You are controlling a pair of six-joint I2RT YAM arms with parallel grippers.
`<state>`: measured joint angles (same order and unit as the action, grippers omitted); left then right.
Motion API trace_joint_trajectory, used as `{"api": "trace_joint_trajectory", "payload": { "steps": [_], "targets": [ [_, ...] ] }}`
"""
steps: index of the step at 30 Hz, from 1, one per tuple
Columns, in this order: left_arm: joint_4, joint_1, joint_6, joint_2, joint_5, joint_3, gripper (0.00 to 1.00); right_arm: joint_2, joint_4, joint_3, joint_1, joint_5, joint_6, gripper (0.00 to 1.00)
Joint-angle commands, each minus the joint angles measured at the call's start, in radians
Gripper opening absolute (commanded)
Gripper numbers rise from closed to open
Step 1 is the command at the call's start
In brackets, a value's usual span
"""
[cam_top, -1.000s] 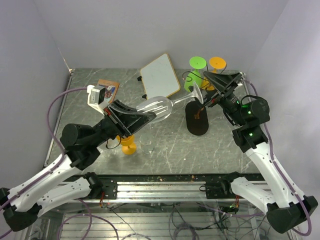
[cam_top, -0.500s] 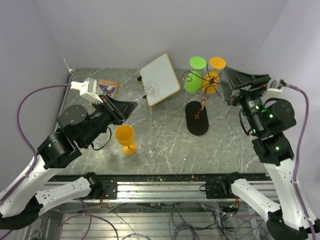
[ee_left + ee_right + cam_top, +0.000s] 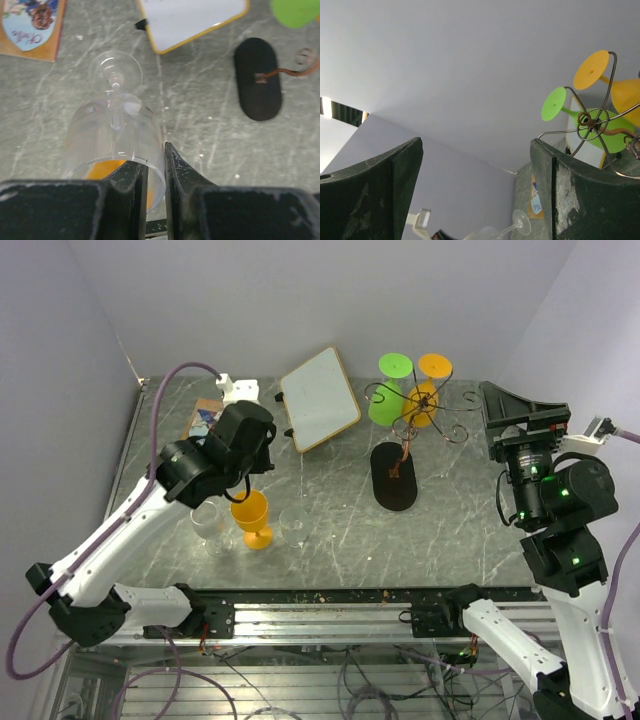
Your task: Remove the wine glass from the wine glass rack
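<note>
The wine glass rack, thin copper-brown wire with curled arms on a black oval base, stands right of centre in the overhead view. One green glass and one hanging orange glass are on it. One clear wine glass is off the rack at centre left, tilted, with the left gripper pinching its rim between nearly closed fingers. It is near one standing orange glass and two clear glasses, while the right gripper is spread wide on nothing.

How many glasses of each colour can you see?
Clear glasses: 3, one in the left gripper, two on the table
Orange glasses: 2, one on the table, one on the rack
Green glasses: 1, on the rack
Total: 6
</note>
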<state>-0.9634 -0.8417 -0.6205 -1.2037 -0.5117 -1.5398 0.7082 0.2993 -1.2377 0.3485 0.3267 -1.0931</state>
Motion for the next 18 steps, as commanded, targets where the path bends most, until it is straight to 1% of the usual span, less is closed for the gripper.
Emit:
{"api": "trace_joint_trajectory", "payload": {
  "steps": [1, 3, 4, 9, 14, 18],
  "targets": [
    [-0.015, 0.129, 0.119, -0.048, 0.095, -0.027, 0.07, -0.002, 0.016, -0.032, -0.002, 0.031, 0.067, 0.87],
    [0.005, 0.199, 0.145, -0.074, 0.210, -0.007, 0.07, -0.002, 0.019, -0.033, -0.001, 0.031, 0.070, 0.87],
    [0.009, 0.223, 0.158, -0.090, 0.238, -0.001, 0.07, -0.003, 0.020, -0.031, -0.001, 0.032, 0.071, 0.86],
    [0.005, 0.284, 0.214, -0.200, 0.374, 0.008, 0.07, -0.003, 0.017, -0.026, -0.002, 0.033, 0.086, 0.86],
    [0.030, 0.308, 0.238, -0.253, 0.435, 0.037, 0.09, 0.004, 0.011, -0.024, -0.002, 0.007, 0.089, 0.86],
    [0.019, 0.309, 0.247, -0.287, 0.434, 0.052, 0.09, 0.007, 0.011, -0.014, -0.001, -0.006, 0.090, 0.86]
  ]
}}
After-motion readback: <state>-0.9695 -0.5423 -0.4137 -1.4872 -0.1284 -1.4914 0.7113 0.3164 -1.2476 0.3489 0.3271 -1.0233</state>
